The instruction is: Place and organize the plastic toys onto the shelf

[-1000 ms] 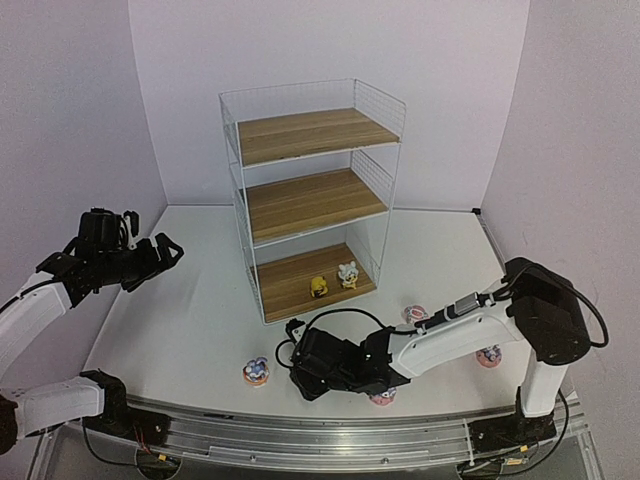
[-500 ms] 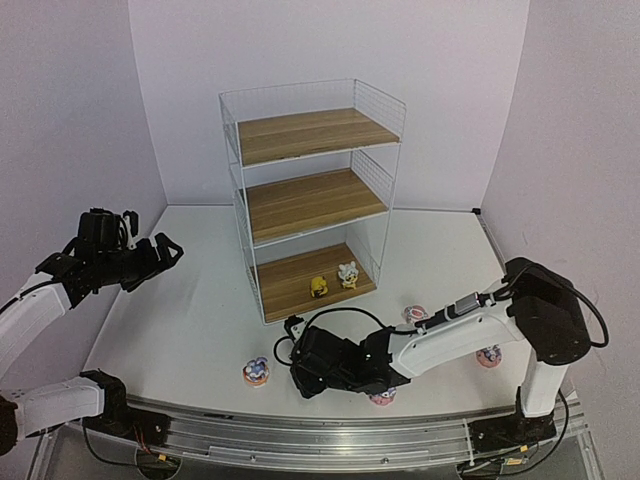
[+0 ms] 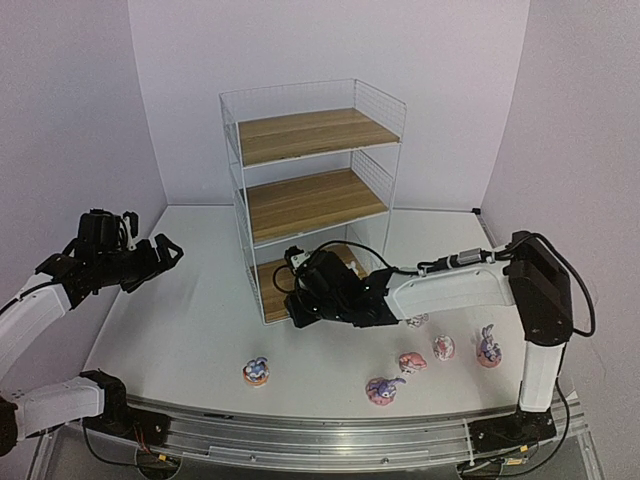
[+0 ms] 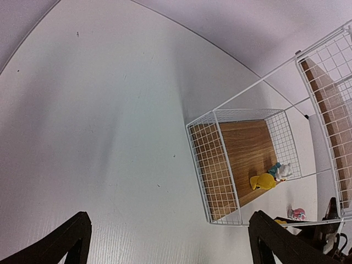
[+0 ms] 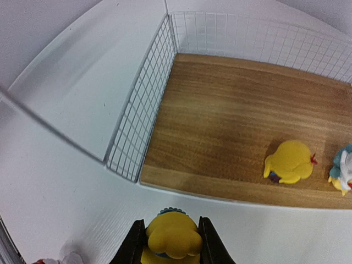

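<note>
Right wrist view: right claw (image 5: 171, 245) pinches small yellow plastic figurine (image 5: 171, 230) just before bottom wooden board (image 5: 220, 121) of tall white wire shelf (image 5: 144, 104). Risk: toy clips board edge/wire, slips out, or bumps seated yellow toy (image 5: 290, 161). Idle left claw (image 4: 170, 242) agape, empty.

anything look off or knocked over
Nothing looks damaged or spilled. The shelf stands upright, a yellow toy and a white one sit on its bottom board, the right tool grips another yellow toy. Whether the loose toys lie tipped is unclear.
</note>
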Motion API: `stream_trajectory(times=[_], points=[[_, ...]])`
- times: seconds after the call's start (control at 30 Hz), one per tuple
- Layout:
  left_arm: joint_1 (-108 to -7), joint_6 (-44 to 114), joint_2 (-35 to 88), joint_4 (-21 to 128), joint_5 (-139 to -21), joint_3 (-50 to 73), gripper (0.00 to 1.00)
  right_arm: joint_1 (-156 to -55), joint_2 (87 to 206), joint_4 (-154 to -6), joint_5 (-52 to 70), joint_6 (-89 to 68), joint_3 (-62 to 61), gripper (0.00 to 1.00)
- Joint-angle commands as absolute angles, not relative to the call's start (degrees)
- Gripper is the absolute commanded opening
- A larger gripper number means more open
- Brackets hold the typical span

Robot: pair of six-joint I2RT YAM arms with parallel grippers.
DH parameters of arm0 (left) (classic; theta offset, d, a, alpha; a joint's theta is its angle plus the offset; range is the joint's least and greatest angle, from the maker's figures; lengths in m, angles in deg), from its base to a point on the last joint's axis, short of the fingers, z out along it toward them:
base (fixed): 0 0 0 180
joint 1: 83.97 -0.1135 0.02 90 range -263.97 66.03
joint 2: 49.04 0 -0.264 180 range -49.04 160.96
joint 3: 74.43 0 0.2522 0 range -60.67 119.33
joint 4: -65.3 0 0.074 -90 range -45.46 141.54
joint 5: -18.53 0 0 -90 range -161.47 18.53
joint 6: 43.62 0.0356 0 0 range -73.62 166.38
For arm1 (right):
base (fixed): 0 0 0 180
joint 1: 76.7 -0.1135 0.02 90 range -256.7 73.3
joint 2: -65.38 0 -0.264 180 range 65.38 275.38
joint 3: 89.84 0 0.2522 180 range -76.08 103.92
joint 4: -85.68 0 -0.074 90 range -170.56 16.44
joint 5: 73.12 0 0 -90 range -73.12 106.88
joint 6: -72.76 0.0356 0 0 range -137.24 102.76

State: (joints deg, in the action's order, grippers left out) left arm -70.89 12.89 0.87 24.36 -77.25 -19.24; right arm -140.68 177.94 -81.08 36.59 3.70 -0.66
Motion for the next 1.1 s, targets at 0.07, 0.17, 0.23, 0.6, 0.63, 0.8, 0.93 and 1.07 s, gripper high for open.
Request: stream_trajectory(times=[0.07, 0.17, 0.23, 0.6, 0.63, 0.8, 0.93, 1.07], points=[[-71.0, 12.4, 0.8, 24.3, -76.1, -18.8, 1.0, -138.7, 184.1, -82.2, 32.7, -0.7, 6.4, 0.07], [-71.0, 12.5, 1.3, 24.2, -76.0, -18.7, 0.99, -138.2, 186.1, -82.2, 32.5, -1.0, 8.3, 0.07], [-71.0, 12.5, 1.6, 24.3, -76.0, -18.7, 1.0, -137.9, 187.0, -82.2, 33.0, -1.2, 9.1, 0.07], [-71.0, 12.8, 1.8, 24.5, -76.5, -18.7, 1.0, -137.0, 192.1, -82.2, 34.3, -1.9, 13.5, 0.08], [-71.0, 12.7, 1.8, 24.5, -76.5, -18.8, 1.0, -136.9, 192.4, -82.2, 34.5, -2.0, 13.8, 0.08], [-71.0, 12.6, 1.6, 24.4, -76.5, -18.8, 0.99, -136.6, 193.8, -82.0, 35.0, -2.4, 14.7, 0.09], [-71.0, 12.7, 1.7, 24.4, -76.5, -18.9, 0.99, -136.3, 194.5, -82.0, 35.0, -2.4, 15.2, 0.11], [-71.0, 12.6, 1.8, 24.4, -76.4, -18.9, 1.0, -136.3, 195.3, -81.9, 35.3, -2.5, 15.7, 0.14]])
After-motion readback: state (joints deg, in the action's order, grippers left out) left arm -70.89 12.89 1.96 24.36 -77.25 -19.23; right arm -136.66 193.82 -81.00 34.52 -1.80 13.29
